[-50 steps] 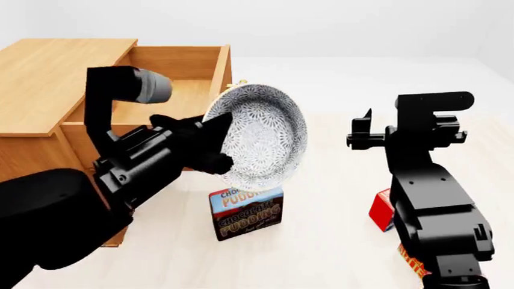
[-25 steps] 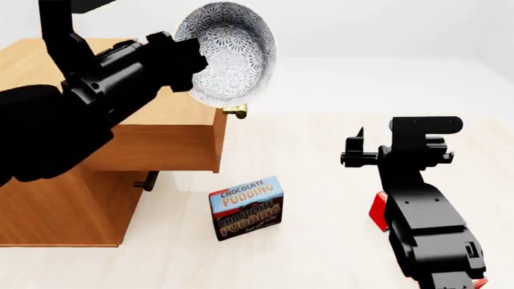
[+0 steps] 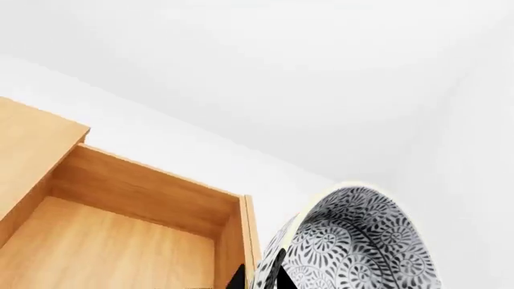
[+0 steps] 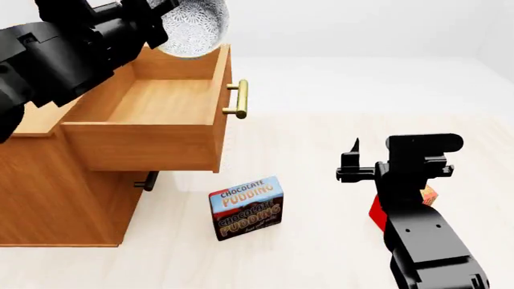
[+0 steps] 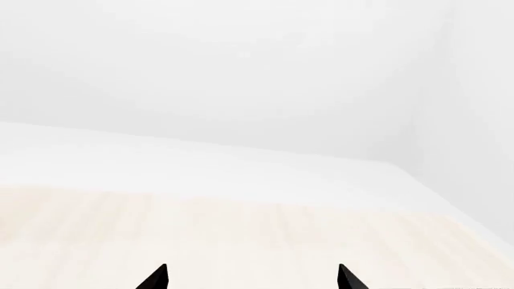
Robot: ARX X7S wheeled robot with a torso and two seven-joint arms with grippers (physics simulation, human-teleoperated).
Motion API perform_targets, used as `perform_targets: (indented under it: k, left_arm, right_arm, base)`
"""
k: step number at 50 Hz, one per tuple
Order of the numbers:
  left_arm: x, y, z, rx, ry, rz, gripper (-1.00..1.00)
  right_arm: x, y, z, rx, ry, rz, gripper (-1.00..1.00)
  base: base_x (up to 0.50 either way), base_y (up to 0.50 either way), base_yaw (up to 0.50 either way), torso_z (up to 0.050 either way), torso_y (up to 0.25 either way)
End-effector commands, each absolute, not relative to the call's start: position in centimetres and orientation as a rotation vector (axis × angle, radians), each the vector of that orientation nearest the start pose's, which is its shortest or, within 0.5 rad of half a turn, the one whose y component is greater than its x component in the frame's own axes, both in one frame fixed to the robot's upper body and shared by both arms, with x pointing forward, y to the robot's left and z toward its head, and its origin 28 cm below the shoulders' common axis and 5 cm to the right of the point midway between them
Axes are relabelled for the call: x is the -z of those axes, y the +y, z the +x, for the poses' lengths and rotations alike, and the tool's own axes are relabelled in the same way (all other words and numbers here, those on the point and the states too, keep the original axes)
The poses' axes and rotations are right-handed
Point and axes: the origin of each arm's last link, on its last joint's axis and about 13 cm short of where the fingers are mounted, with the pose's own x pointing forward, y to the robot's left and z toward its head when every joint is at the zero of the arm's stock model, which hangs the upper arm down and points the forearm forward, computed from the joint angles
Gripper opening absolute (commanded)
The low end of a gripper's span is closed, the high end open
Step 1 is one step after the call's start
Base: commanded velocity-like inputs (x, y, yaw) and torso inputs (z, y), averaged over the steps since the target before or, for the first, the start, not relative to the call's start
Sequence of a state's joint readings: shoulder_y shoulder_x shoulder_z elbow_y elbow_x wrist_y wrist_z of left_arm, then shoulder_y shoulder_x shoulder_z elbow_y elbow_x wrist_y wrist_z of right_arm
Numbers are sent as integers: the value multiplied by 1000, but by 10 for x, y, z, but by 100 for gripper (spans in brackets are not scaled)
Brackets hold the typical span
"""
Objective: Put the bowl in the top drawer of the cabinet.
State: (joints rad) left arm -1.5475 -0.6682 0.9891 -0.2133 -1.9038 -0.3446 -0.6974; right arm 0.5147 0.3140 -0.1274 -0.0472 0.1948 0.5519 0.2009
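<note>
Bowl [image 4: 192, 24], speckled, is clamped on edge in the left pincer [image 4: 156, 21] above the back of the top drawer [image 4: 161, 99], which stands pulled out of the cabinet [image 4: 48, 192]. Carrying looks nearly done; lowering and release remain. The left wrist view adds the bowl's patterned outside beside the drawer's side wall. The right pincer [image 4: 353, 165] is spread apart, empty, over the floor; a pudding box [image 4: 245, 208] stands below the drawer.

Plain white walls [image 4: 362, 27] close the room, meeting at a corner seen in the right wrist view. The floor [image 4: 305, 156] is pale wood-grain near the camera, turning white farther back. Light is even and soft
</note>
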Motion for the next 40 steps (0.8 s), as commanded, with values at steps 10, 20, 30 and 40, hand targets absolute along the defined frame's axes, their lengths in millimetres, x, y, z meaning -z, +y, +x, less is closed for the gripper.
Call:
perform_targets:
  k: [10, 20, 30, 40]
  left_arm:
    - [-318, 232, 382, -81, 270, -613, -100]
    - [-316, 235, 397, -115, 311, -707, -100]
    - [-313, 244, 405, -173, 319, -788, -100]
    - [-314, 247, 409, -211, 332, -910, -100]
  right_arm:
    - [-123, -158, 293, 149, -2, -175, 100]
    - [-120, -163, 289, 168, 7, -171, 100]
    - [-119, -162, 288, 172, 11, -182, 100]
    - [-116, -170, 285, 208, 25, -193, 100]
  base:
    - [0, 0, 0, 0, 0]
    - [0, 0, 0, 0, 1]
    - [0, 0, 0, 0, 0]
    - [0, 0, 0, 0, 1]
